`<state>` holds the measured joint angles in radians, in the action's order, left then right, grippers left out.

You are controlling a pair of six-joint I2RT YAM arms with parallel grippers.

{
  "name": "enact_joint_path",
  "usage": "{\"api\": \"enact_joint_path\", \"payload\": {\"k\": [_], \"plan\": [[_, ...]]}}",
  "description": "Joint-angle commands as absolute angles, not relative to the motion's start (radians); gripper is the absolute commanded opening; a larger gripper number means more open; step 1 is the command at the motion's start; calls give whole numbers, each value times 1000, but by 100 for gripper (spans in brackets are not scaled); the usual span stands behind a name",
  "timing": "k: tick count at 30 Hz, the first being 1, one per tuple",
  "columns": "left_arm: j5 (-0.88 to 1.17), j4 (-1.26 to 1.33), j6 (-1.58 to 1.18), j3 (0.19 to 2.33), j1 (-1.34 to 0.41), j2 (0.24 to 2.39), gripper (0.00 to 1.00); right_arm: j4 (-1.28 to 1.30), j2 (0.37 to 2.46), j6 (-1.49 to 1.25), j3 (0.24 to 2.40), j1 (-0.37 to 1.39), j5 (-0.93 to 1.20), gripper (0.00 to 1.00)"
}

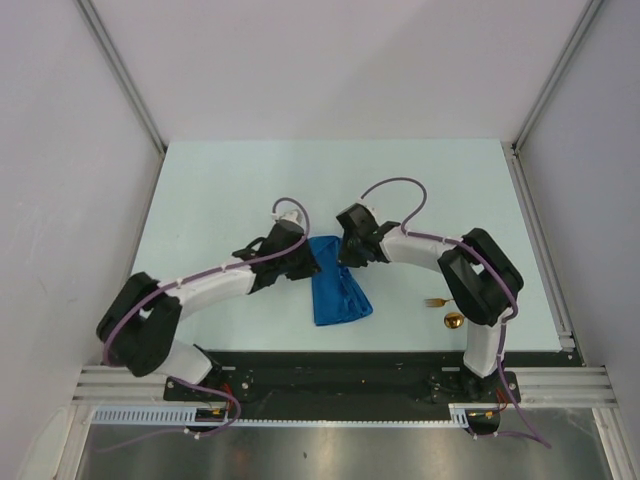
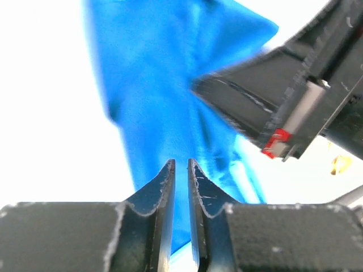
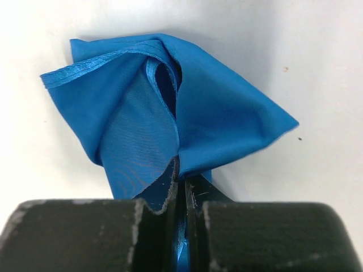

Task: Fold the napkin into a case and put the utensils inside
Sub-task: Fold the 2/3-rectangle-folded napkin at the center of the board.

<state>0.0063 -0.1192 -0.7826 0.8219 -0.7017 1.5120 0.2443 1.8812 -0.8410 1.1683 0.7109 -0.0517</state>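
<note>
You hold the napkin [image 1: 340, 295] at its far end with the right arm only, right fingers [image 3: 164, 195] shut tight on a fold, left fingers [image 2: 164, 187] closed to a slit with nothing in it above the blue cloth, the napkin's length trailing toward the bases along the tabletop [image 1: 230, 190].

Of the utensils [image 1: 453, 321] by the right edge of the counter [image 1: 250, 190], we see only gold heads; the right arm [image 1: 478, 275] hides their handles.

I'm looking at a pale green table [image 1: 250, 190] sitting between plain white walls [image 1: 60, 150], a black strip [image 1: 340, 365] running along its near edge, grey metal sheet [image 1: 340, 455] lying below that
</note>
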Motion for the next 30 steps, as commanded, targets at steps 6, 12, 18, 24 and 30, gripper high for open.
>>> {"api": "enact_joint_path", "payload": {"k": [6,12,18,24,30], "plan": [[-78,-14,-874,676,-601,1521,11,469,1943,-856,1321,785,-297,0],[18,109,-939,657,-611,1617,9,612,2031,-968,1439,866,-465,1],[78,304,-1003,526,-612,1632,9,764,2118,-1092,1564,931,-626,3],[100,411,-1022,466,-611,1638,9,827,2128,-1138,1608,963,-680,5],[121,462,-1028,440,-607,1643,8,757,2092,-1082,1595,979,-627,8]]}}
